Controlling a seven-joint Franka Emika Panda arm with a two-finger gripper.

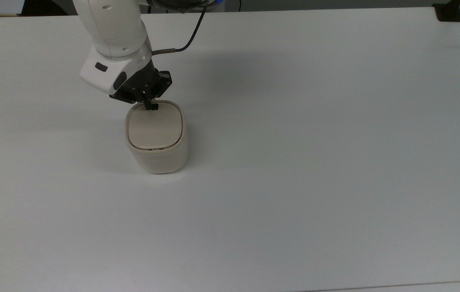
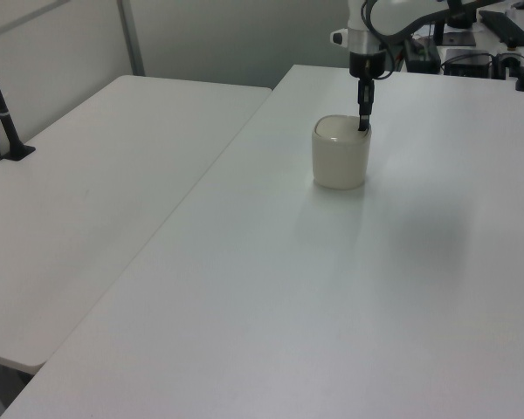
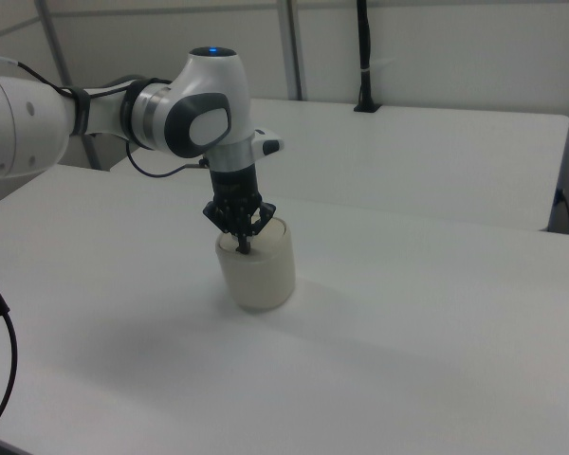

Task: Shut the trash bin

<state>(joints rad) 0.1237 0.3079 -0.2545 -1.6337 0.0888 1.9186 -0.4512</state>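
The trash bin (image 1: 156, 138) stood upright on the white table (image 1: 315, 142), towards the top view's left and far half, with bare tabletop all round it. Its flat lid (image 1: 155, 127) lay level inside the rim, down or very nearly so, though whether the catch had latched could not be told.

The gripper (image 1: 151, 107) pointed straight down at the lid's far edge in the top view, its fingers drawn together into a single narrow tip and holding nothing. That tip met the lid close to the rim. Pinched together, the fingers made a blunt prod rather than a clamp — a fair choice, I judged, for pressing a hinged lid home. Pressing near the edge, on what seemed to be the free side away from the hinge, would put the force where the latch most likely sat. In the right view the wrist (image 3: 235, 166) stood directly above the bin, so the push would run down through the body and not tip it.

Room for moving was generous: the table's edges lay well apart from the bin on every side. A straight lift would clear the lid; the likeliest snag was the tip dragging sideways off the rim.
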